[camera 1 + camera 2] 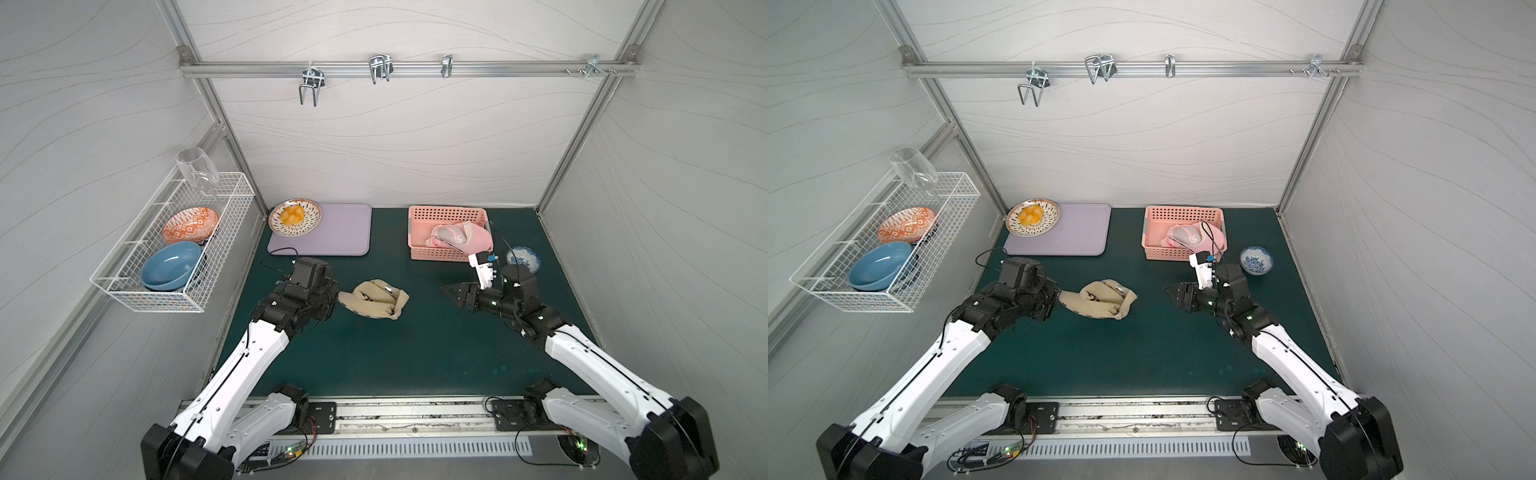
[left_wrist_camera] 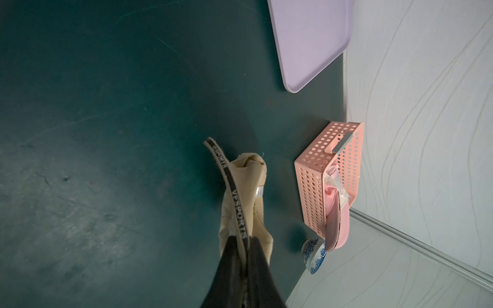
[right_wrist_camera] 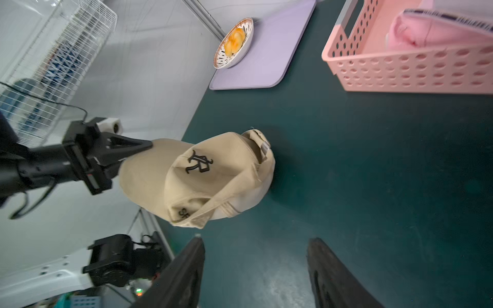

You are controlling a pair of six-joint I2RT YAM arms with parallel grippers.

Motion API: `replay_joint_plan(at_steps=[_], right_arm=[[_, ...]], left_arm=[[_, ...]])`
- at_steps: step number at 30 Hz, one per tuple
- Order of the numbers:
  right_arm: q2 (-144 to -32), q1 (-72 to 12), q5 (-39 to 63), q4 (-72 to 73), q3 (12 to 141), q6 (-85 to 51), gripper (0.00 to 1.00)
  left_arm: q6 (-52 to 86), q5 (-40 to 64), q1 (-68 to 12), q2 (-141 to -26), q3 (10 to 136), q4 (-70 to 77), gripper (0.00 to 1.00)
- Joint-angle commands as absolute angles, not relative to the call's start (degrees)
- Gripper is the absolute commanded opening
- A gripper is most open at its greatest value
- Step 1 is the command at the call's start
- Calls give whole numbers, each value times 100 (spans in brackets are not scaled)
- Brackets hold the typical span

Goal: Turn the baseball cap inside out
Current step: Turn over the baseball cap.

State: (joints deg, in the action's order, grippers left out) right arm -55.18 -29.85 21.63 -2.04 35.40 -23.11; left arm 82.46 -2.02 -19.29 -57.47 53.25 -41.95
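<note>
the beige baseball cap (image 1: 374,300) hangs crumpled above the green mat (image 1: 415,353) near the middle, in front of the pink basket (image 1: 446,216). the left gripper (image 2: 246,240) is clamped tight on the cap's edge. the right gripper (image 3: 256,244) hangs near the cap without touching it, jaws spread, holding nothing.

Ahead of the right gripper's (image 3: 256,241) parted jaws: bare green mat (image 1: 424,303), open lane up to the beige cap (image 1: 374,301). Beyond the cap, the left gripper (image 2: 245,241) blocks, clamped on its brim. Pink basket (image 1: 440,253) and blue-patterned bowl (image 1: 525,259) crowd the right gripper's back-wall flank.
</note>
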Motion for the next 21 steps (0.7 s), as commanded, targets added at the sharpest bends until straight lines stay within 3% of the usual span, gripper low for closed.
replay_joint_plan(at_steps=[1,6,11,21], right_arm=[[-5365,-3475,1748,-237,3516,-597,66],[-5654,-4562,1570,93,3534,1606,69],[-6195,-4821,1885,-74,3863,3075,68],[-6960,-5109,1925,-175,4297,4247,69]], left_arm=[[8119,-251,-1943,-5883,5880,-4718,0],[7862,-121,-1943,-6063,6357,-5053,0],[7415,-222,-1943,-6179,6823,-5541,0],[7201,120,-1951,-6256,6746,-5298,0]])
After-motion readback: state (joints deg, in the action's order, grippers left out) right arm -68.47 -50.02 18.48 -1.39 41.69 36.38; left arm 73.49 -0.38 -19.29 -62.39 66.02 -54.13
